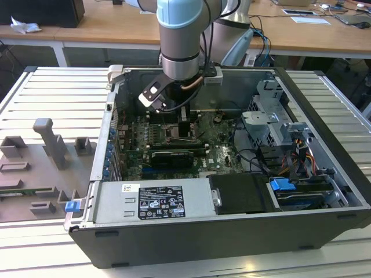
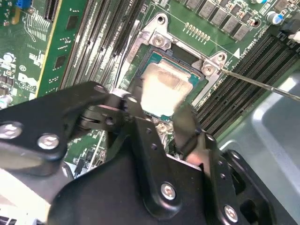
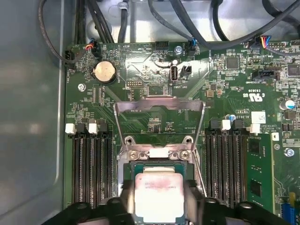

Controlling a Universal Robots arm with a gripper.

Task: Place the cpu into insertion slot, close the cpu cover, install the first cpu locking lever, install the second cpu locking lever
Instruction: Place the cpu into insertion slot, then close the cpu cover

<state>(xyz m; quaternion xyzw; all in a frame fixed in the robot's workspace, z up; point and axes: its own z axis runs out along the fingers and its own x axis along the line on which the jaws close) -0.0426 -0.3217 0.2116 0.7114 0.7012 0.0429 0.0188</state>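
Wide open around the cpu [image 3: 161, 201], the gripper [image 3: 159, 191] has one dark finger beside each of two opposite edges of the chip, so I judge that it is just flanking it rather than holding it. The silvery face is up, and a thin green border shows around it in both wrist views. The chip lies squarely over the insertion slot [image 3: 159, 152], low within the silvery rim. I cannot tell whether it is fully seated or a hair above the contacts. In the exterior view the arm reaches down into the open computer case [image 1: 324, 116], over the far middle of the motherboard [image 1: 223, 153] and towards the exterior view's left of the drive cage [image 1: 272, 119]. The cpu cover [image 3: 159, 104] stands tipped open on the far side of the socket, and a thin locking lever [image 2: 253, 83] is raised beside it, so neither blocks the way down. Doing this step well seems to depend on keeping the chip level and its edges parallel to the rim. The travel should be straight down with no sideways slide, since a tilted or dragged chip could damage the socket contacts. An even green border on all sides would be a fair sign of true seating. The long black memory slots [image 3: 89, 168] lie close on both sides, so the fingers have little room to spread.
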